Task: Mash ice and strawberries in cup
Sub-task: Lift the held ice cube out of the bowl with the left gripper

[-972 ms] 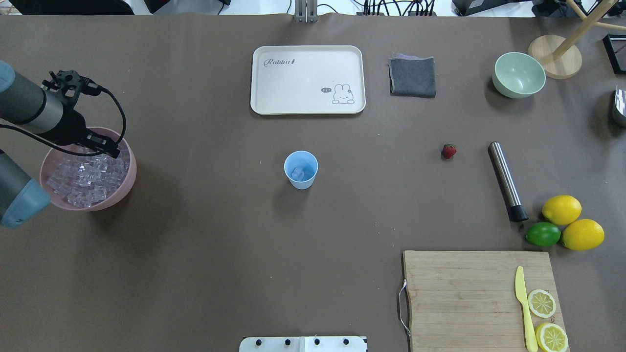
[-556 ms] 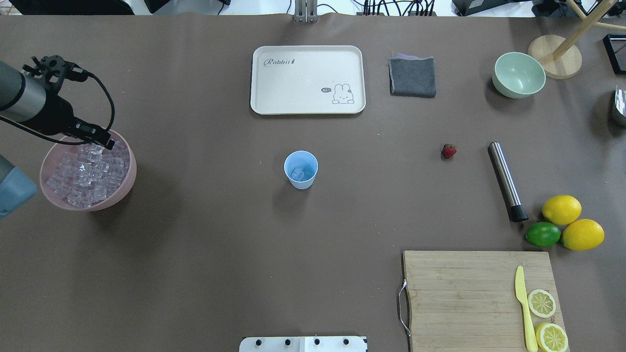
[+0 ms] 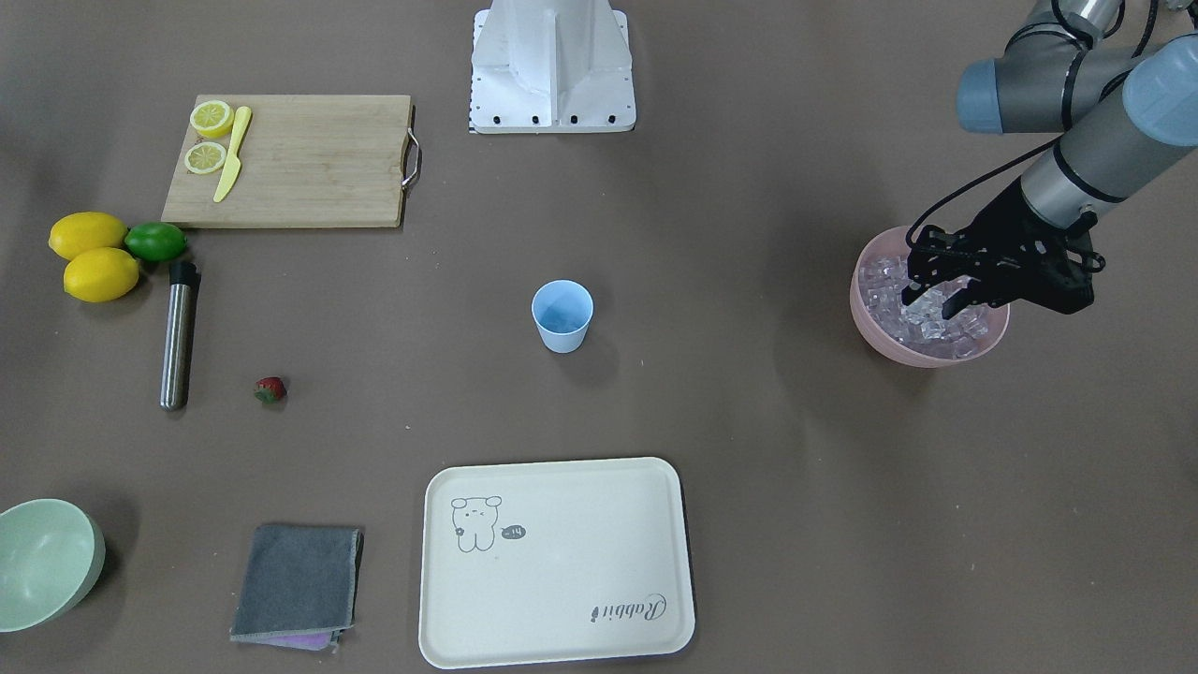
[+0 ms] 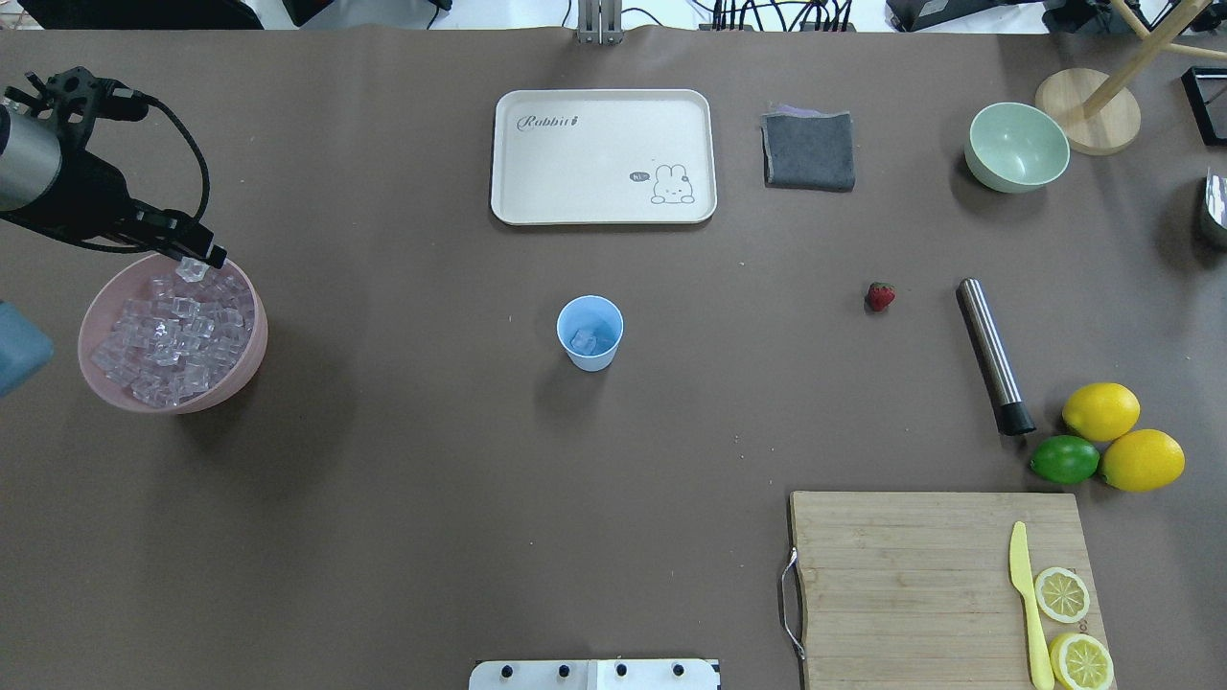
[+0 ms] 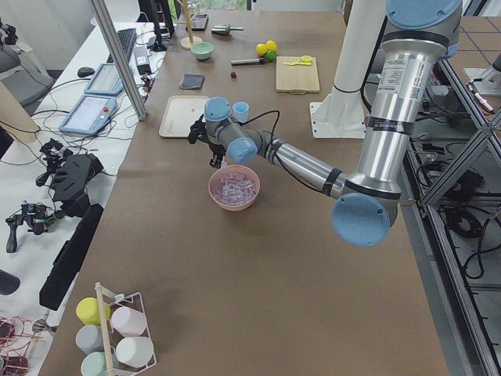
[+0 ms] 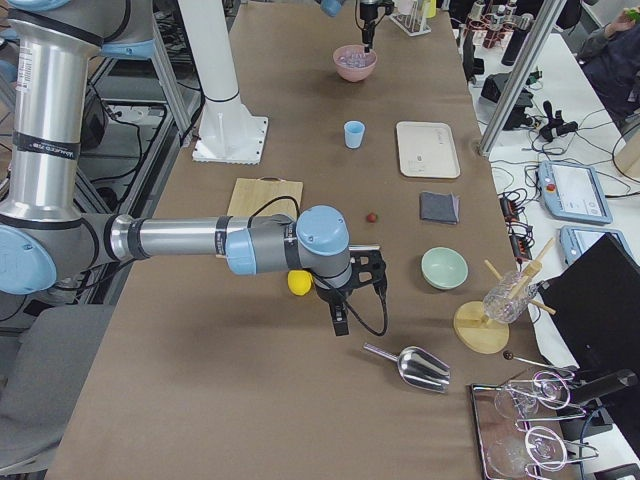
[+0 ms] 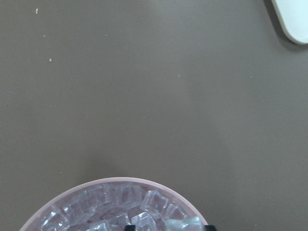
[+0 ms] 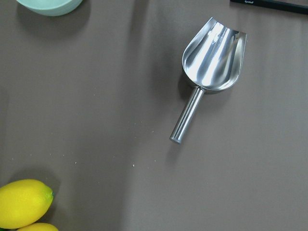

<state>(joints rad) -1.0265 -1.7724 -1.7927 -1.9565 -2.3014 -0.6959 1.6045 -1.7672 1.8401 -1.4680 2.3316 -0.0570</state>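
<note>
The left wrist view's bottom edge cuts off most of the pink bowl [image 7: 115, 181] and all but the tips of the left gripper [image 7: 168, 227], showing only the top of the ice cube [image 7: 186, 223] between them. The right gripper [image 6: 340, 322] is out of this view.

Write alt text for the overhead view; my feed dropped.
The left end effector holds one ice cube above the far rim of a pink bowl full of ice, at the view's left edge. The blue cup stands at the centre with a cube inside; the strawberry lies loose to its right.
</note>
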